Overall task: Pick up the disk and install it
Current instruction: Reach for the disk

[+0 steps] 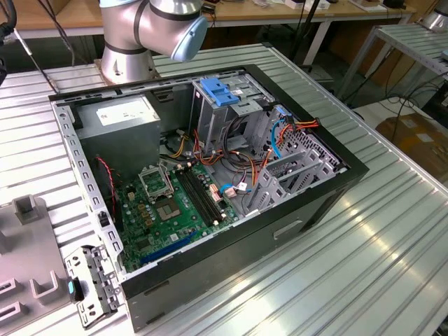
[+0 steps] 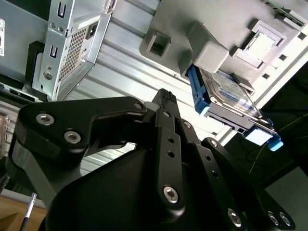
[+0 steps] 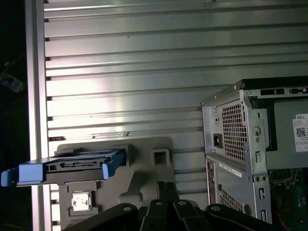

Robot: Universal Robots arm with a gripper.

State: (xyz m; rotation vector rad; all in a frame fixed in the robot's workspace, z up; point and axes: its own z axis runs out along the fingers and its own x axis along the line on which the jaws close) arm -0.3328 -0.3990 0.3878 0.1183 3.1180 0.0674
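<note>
The disk (image 2: 226, 98) is a grey metal drive framed by bright blue rails, and it rests on a grey moulded fixture (image 2: 216, 29) on the ribbed table. In the first wrist view the disk (image 3: 67, 168) lies edge-on across the fixture (image 3: 144, 163). My black gripper (image 2: 165, 96) hangs above the table beside the fixture, apart from the disk. Its fingers (image 3: 167, 185) look shut with nothing between them. The open computer case (image 1: 210, 182) lies on its side in the exterior view.
The case's rear metal corner (image 3: 240, 130) stands close to my gripper. A light-blue latch plate (image 1: 220, 91) tops the drive cage, with orange and blue cables (image 1: 280, 136) beside it. The arm's base (image 1: 133, 42) stands behind the case. The table's edge (image 3: 33, 96) runs near the fixture.
</note>
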